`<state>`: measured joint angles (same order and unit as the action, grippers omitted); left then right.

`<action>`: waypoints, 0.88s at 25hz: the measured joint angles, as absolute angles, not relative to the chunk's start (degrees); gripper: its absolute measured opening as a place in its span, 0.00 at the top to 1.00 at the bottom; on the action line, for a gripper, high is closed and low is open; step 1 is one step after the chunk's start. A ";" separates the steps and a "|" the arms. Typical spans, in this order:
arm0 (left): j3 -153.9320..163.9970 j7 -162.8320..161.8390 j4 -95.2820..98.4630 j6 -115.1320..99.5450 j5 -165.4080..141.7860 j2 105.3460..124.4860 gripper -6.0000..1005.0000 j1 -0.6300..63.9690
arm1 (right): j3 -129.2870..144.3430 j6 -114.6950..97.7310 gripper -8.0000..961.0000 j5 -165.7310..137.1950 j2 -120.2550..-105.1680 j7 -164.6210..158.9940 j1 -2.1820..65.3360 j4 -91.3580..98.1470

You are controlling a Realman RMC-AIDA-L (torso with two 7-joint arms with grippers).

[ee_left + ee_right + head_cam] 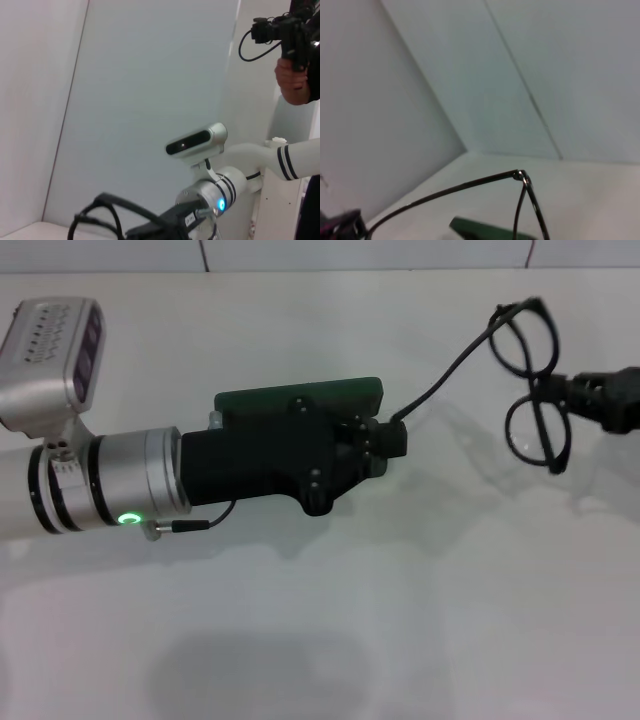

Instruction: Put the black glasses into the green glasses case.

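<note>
Light: bright, even, from overhead.
Shadows: soft grey patches on the white table (420, 620), one under the left arm (110, 485), a faint one beside the black glasses (530, 380).
Glare: mild sheen on the arm's metal.
Focus: the nearest glasses frame blurs in the wrist views.
</note>
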<state>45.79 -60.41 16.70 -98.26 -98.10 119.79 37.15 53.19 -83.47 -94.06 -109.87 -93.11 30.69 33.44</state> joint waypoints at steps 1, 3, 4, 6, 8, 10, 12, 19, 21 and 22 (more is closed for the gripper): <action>45.79 -60.39 16.70 -98.26 -98.09 119.79 0.99 37.27 | 53.24 -83.40 0.93 -94.85 -110.32 -92.90 30.89 33.44; 45.79 -60.38 16.70 -98.27 -98.02 119.79 0.99 37.45 | 53.32 -83.33 0.93 -96.31 -111.20 -92.47 31.30 33.40; 45.79 -60.38 16.70 -98.26 -97.97 119.79 0.99 37.49 | 53.35 -83.29 0.93 -97.63 -112.03 -91.94 31.75 33.40; 45.70 -60.38 16.70 -98.26 -97.93 119.80 0.99 37.51 | 53.46 -83.25 0.93 -99.22 -113.24 -91.17 32.40 33.39; 45.58 -60.49 16.70 -98.27 -97.89 119.84 0.99 37.52 | 53.48 -83.26 0.93 -100.33 -114.13 -90.50 32.93 33.39; 45.54 -60.68 16.64 -98.26 -97.85 119.89 0.99 37.53 | 53.57 -83.45 0.93 -100.96 -114.86 -89.69 33.46 33.39; 45.53 -60.78 16.44 -98.26 -97.84 119.97 0.99 37.53 | 53.97 -83.78 0.93 -101.00 -115.27 -88.92 34.04 33.39; 45.78 -62.27 15.01 -98.22 -97.81 120.22 0.99 38.12 | 55.08 -83.97 0.93 -100.37 -115.91 -87.95 35.80 33.39; 45.79 -62.34 14.42 -98.21 -97.81 120.24 0.99 38.33 | 55.08 -83.99 0.93 -100.05 -115.96 -87.62 36.11 33.39; 45.79 -62.37 14.15 -98.20 -97.81 120.26 0.99 38.43 | 55.08 -84.00 0.93 -99.75 -115.97 -87.51 36.25 33.39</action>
